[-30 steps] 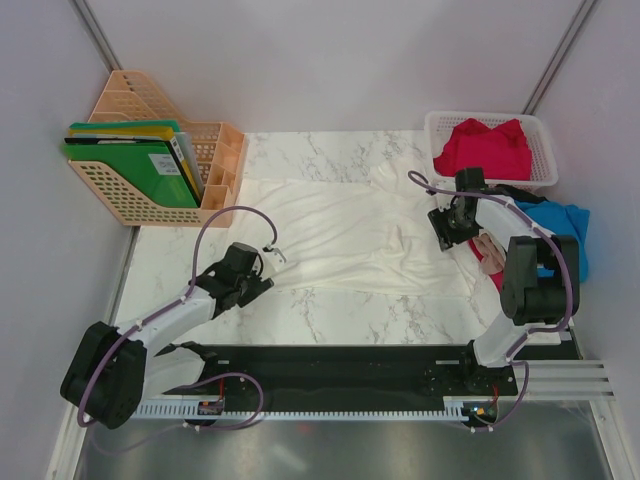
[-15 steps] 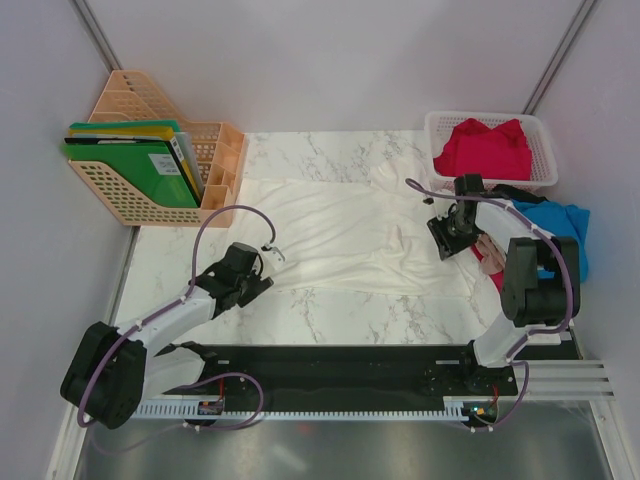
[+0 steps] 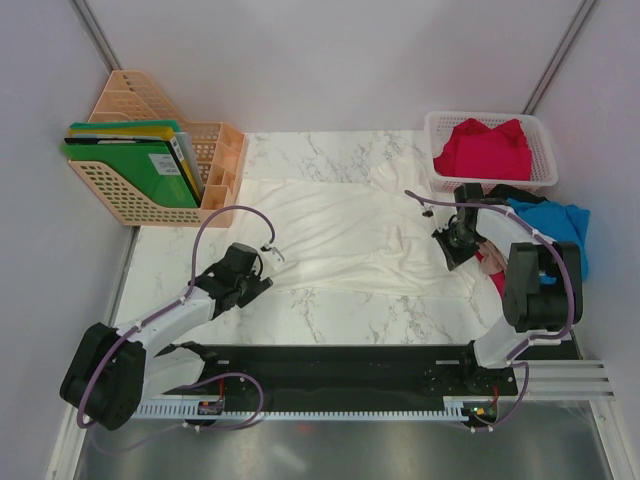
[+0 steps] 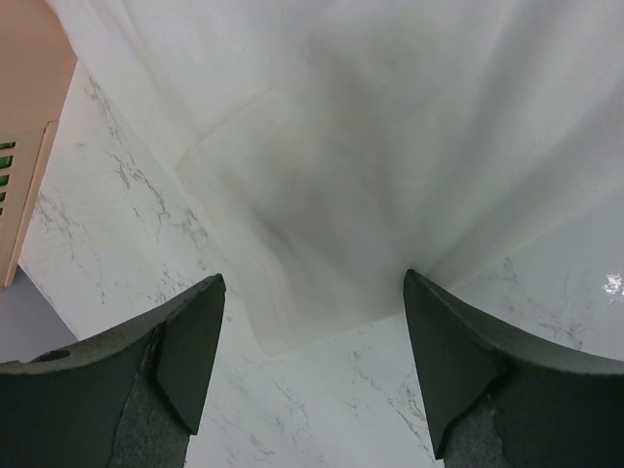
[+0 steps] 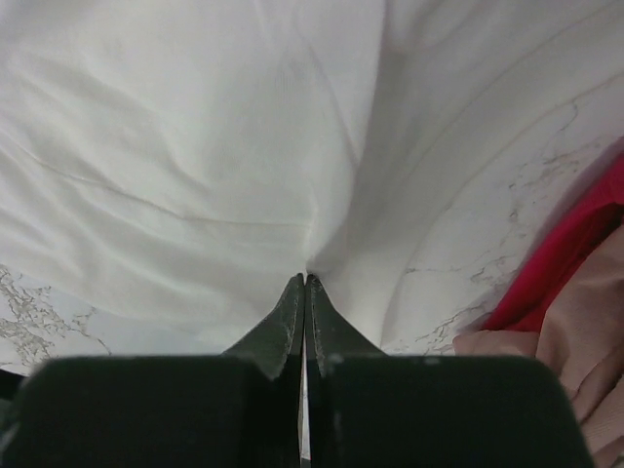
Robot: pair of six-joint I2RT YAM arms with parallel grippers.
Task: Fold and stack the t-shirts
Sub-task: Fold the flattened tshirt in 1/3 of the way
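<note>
Spread flat on the counter (image 3: 330,315) for folding: white t-shirt (image 3: 340,235). Pinched closed on its 3 o'clock edge, right hand (image 5: 305,283), likely to lift a fold; left hand (image 4: 312,322) open above its 8 o'clock corner.

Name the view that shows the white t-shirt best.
Top external: the white t-shirt lies there nearly whole, spread across the table. Left wrist shows only one corner and nearby cloth; right wrist only creases gathered at the shut right tool.
</note>
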